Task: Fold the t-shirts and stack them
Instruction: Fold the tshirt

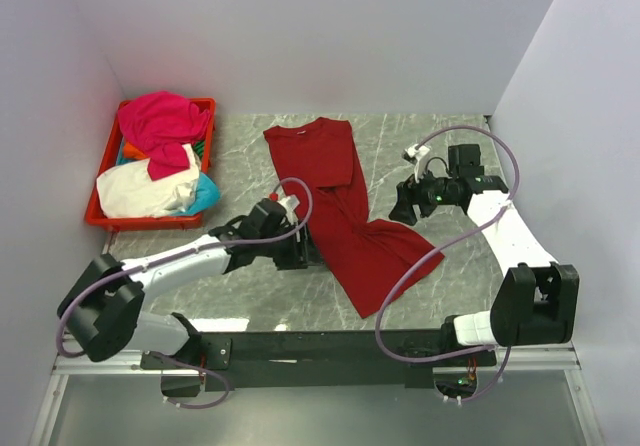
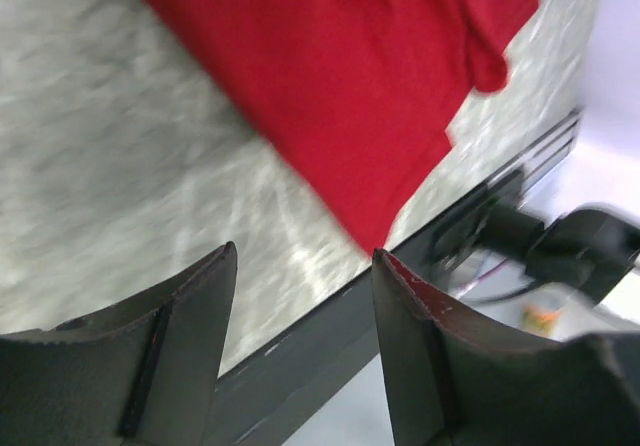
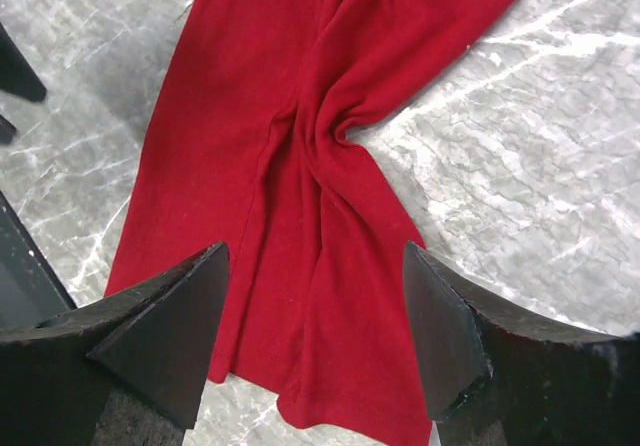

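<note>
Here the left pincer [image 2: 304,256] stands wide with nothing between its fingers, over bare counter [image 1: 250,146] just beside the left edge of the dark red shirt [image 1: 335,196]. The right pincer [image 3: 315,251] is also wide and empty, on the shirt's right side. The shirt lies loose across the middle of the counter. Its far part is a flat panel near the far edge, its middle is pinched into long creases, and its near part flares out toward the near edge. In the far left corner a red crate [image 1: 100,221] holds a magenta shirt [image 1: 160,121], a cream-white shirt [image 1: 145,188], a cyan shirt [image 1: 205,194] and an orange shirt [image 1: 132,151], heaped unfolded.
</note>
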Controlling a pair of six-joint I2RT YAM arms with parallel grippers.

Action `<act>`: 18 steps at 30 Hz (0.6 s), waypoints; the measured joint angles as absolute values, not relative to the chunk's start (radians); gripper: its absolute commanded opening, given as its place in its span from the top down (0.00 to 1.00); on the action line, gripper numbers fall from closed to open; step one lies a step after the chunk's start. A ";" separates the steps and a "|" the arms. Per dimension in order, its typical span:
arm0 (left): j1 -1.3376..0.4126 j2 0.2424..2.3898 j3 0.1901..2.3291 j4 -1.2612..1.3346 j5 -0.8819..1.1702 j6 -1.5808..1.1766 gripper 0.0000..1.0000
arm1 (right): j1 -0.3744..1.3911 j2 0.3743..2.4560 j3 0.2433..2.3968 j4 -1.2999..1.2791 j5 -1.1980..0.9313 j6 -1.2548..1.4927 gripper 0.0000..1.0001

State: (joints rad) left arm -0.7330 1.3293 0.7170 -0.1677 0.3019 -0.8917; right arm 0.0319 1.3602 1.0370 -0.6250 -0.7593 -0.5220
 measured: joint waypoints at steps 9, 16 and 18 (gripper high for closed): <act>-0.829 1.627 0.805 -0.040 0.188 -1.111 0.43 | -0.006 1.343 1.032 -0.614 -0.755 -0.501 0.24; -0.862 1.700 0.854 -0.048 0.150 -1.141 0.62 | -0.052 1.344 1.032 -0.615 -0.783 -0.500 0.24; -0.862 1.714 0.857 -0.053 0.148 -1.141 0.80 | -0.059 1.344 1.032 -0.619 -0.799 -0.502 0.24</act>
